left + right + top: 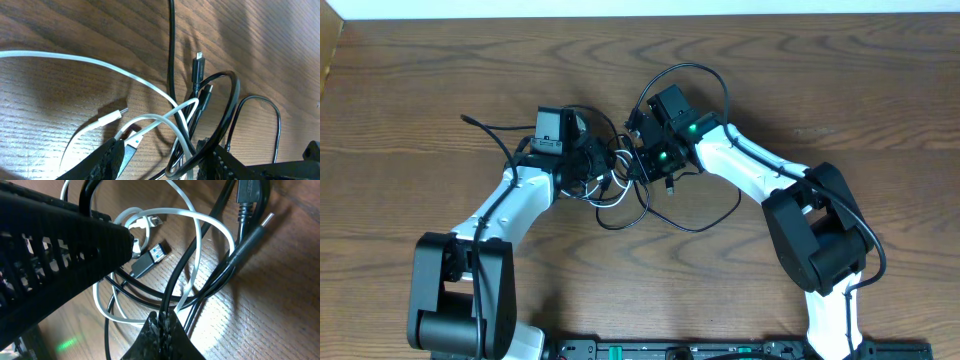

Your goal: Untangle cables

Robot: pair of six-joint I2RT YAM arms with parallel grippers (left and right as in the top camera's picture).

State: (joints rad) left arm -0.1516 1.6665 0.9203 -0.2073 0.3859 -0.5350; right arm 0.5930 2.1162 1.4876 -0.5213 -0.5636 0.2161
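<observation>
The black cable and the white cable lie tangled on the wooden table between my two arms. My left gripper is open, and loops of the white cable and black cable run between its fingers. A white plug and a black plug lie just ahead of it. My right gripper is shut on a strand of the black cable, pinched at the fingertips. White loops cross it.
A black USB plug with a blue tongue lies in the tangle. My left gripper's body fills the left of the right wrist view. One black cable end trails to the left. A large black loop arcs behind the right wrist.
</observation>
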